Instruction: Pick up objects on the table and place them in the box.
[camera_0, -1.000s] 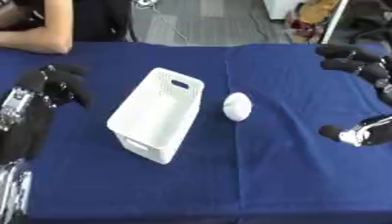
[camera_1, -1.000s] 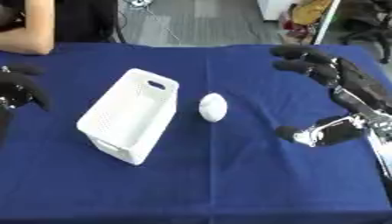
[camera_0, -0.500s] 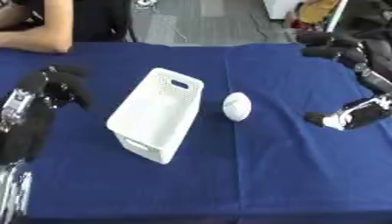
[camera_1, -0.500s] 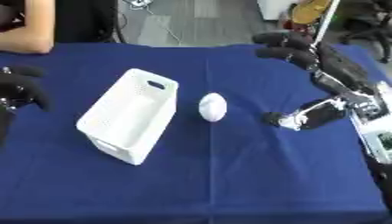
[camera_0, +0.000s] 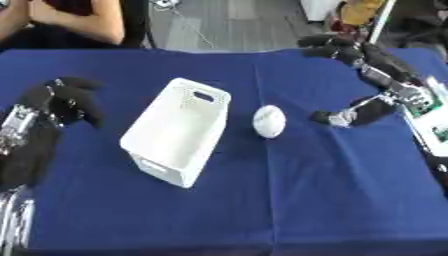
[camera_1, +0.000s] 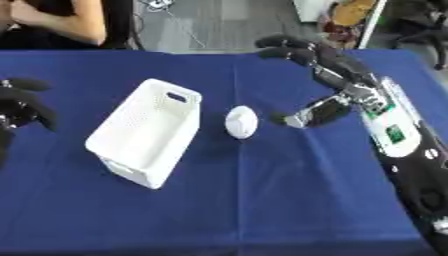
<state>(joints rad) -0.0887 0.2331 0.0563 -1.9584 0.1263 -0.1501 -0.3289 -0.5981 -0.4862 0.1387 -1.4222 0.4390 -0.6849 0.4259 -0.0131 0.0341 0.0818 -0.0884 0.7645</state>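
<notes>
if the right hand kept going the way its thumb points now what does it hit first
Most likely the white egg-shaped object: the right hand has its thumb aimed left at it across bare blue cloth. The hand's height above the table is unclear, so it might pass over.

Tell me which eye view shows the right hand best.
The right eye view: the right hand shows whole with its forearm, spread open near the egg-shaped white object. The left eye view shows the same hand closer to the right edge, the forearm partly cut off.

Both views come from my head, looking steeply down and forward onto the blue surface (camera_0: 332, 200). They share nearly the whole scene, slightly offset sideways. The white box (camera_0: 175, 135) sits fairly close, though the far floor looks blurred.
</notes>
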